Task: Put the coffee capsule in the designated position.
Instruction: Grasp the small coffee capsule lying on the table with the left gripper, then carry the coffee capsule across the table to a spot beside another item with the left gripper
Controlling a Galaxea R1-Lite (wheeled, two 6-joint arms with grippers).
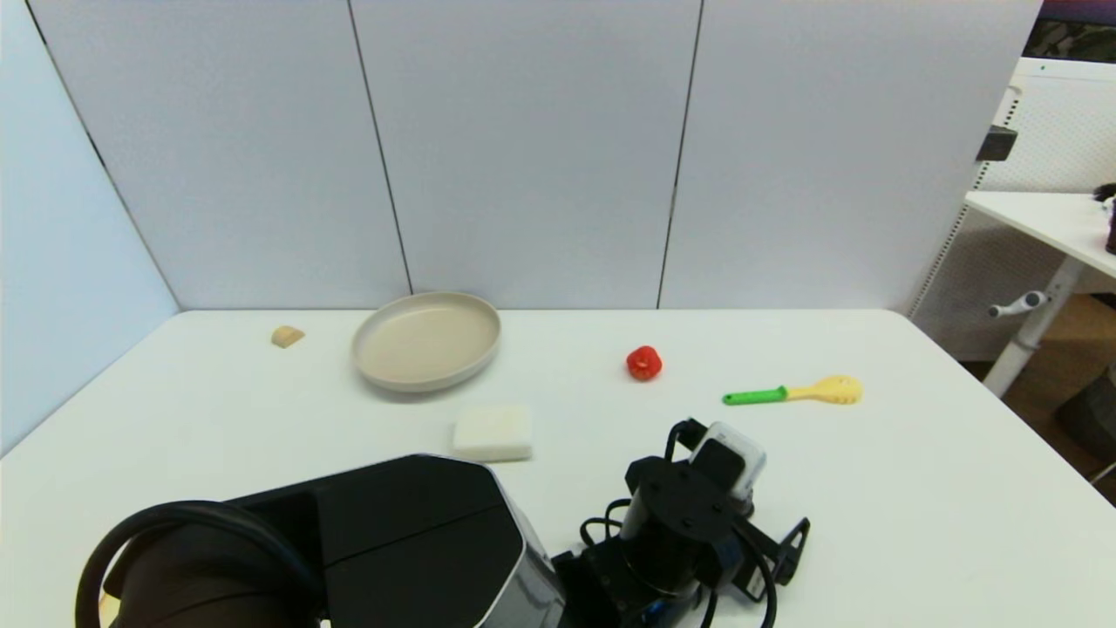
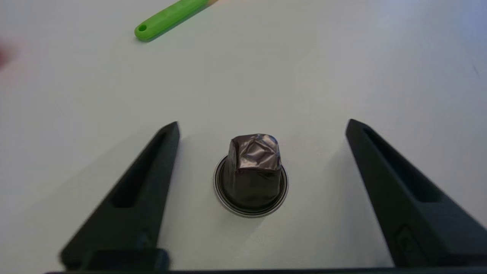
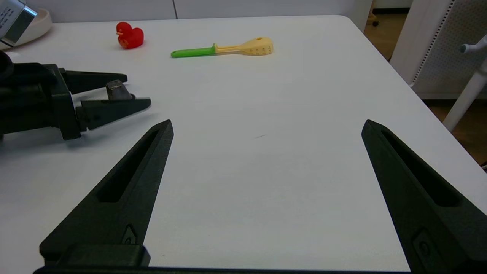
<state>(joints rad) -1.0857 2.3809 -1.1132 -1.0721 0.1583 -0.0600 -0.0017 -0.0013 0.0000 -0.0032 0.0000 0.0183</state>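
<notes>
The left gripper (image 2: 262, 125) was down low over the white table (image 1: 915, 488), near the robot and a little right of centre, its two black fingers (image 2: 140, 190) spread wide apart. Between them the coffee capsule (image 2: 251, 175) stood on its wide flared rim on the tabletop, narrow crumpled end up, touching neither finger. From the right wrist view the same capsule (image 3: 118, 90) sat between the left claw's tips (image 3: 114, 93), though from that low angle it was hard to be sure of the gap on either side. In the head view the capsule was hidden behind the left arm's wrist.

The right gripper (image 3: 266, 125) hovered just above bare table to the right of the left one, its fingers also spread wide and holding nothing.

Farther off lay a green-handled yellow spoon (image 1: 793, 392) to the right, a red toy duck (image 1: 644, 363) left of it, a round beige plate (image 1: 426, 341) at far left-centre, a small tan chunk (image 1: 287, 336) left of the plate, and a white sponge-like block (image 1: 493, 433) nearer the robot.
</notes>
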